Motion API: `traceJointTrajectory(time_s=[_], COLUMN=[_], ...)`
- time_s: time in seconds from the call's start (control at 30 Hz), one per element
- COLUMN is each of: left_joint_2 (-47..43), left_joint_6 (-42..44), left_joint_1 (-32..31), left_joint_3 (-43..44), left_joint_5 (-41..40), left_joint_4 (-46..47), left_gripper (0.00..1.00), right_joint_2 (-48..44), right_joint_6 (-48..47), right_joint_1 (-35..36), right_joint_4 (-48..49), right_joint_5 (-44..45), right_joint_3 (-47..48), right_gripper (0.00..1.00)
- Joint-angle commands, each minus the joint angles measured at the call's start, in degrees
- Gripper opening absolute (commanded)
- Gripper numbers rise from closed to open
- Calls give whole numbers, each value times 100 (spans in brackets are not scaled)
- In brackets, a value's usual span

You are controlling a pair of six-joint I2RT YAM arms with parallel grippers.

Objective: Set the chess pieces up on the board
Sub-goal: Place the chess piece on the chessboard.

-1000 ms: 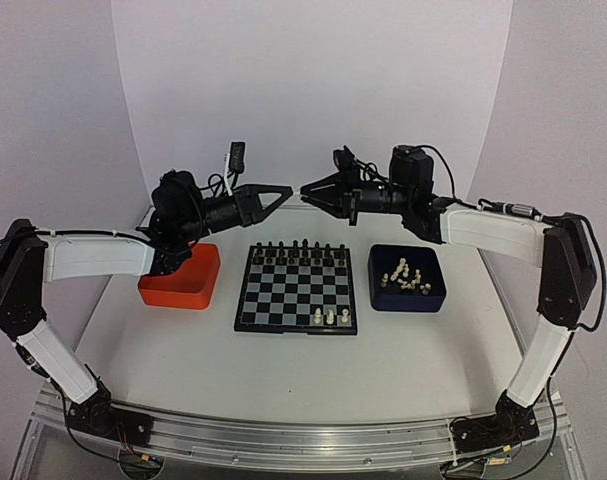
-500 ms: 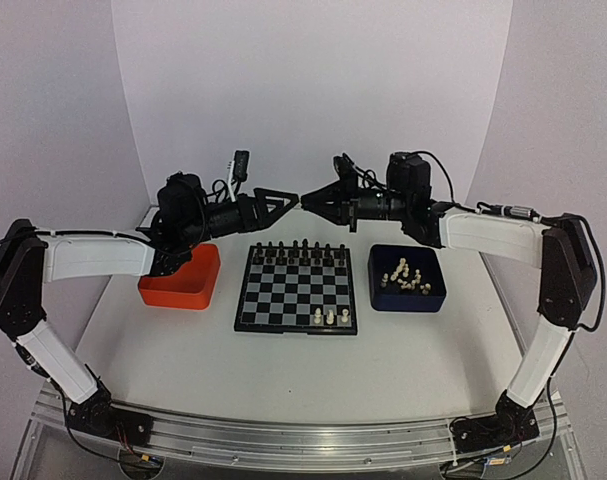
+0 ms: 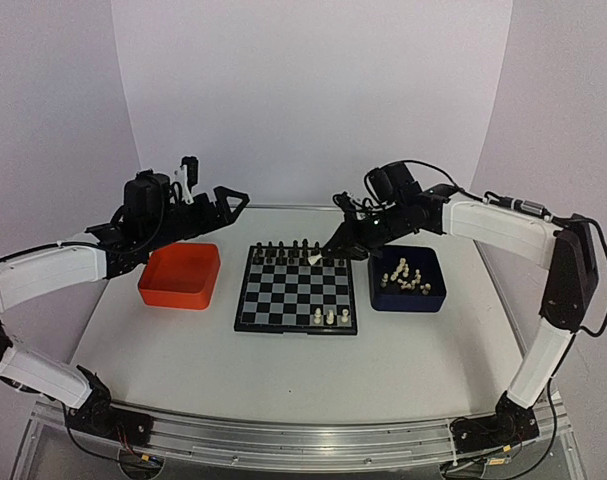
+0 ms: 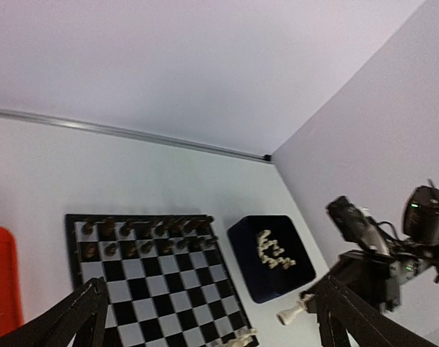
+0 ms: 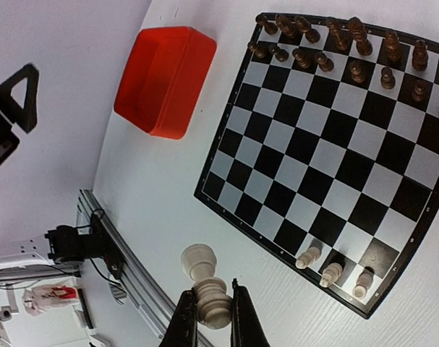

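Right gripper is clamped narrow on one cream-white piece, pinched by the head end with the wide base pointing out past the fingertips; type unclear, maybe a rook. Changed in the last second: both grippers had been tip to tip in the air beyond the board's 12 o'clock edge, left jaws shut. Now the left gripper stands wide apart, holding nothing, and has swung back toward 10 o'clock, above the orange tray. Right arm has dropped with the piece and hangs over the board near 1 o'clock, above the black ranks, touching nothing that I can see. Reads as a handover completed: the piece is with the right arm, placement not yet done, and it likely belongs on the near ranks by the others. Counts. Board: one. Placed white pieces: three, in a line on the near rank at 5 o'clock. Black pieces: two far ranks, eight each as best I can count. Held: one. Dark blue tray, at 3 o'clock of the board: heap of white pieces, roughly a dozen, too clumped for an exact tally. Trays: two.
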Motion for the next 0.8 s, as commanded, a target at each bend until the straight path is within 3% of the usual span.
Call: traceJointTrajectory(time_s=[0.0, 0.23, 0.77], left_joint_2=[17, 140, 80], left_joint_6=[-88, -164, -188], left_joint_1=[348, 454, 469], left_joint_3=[193, 360, 264], left_joint_5=[-776, -1068, -1154], left_joint_4=[-1427, -1962, -2109], left_gripper=[100, 100, 100], right_joint_2=[370, 1282, 2119], right_joint_6=[-1573, -2578, -3173], right_joint_1=[631, 1493, 1953], right_joint_4=[-1609, -2268, -2283], right_joint_5=[1324, 2983, 3638], right_joint_3=[935, 1818, 2196], right_gripper=[0, 0, 0])
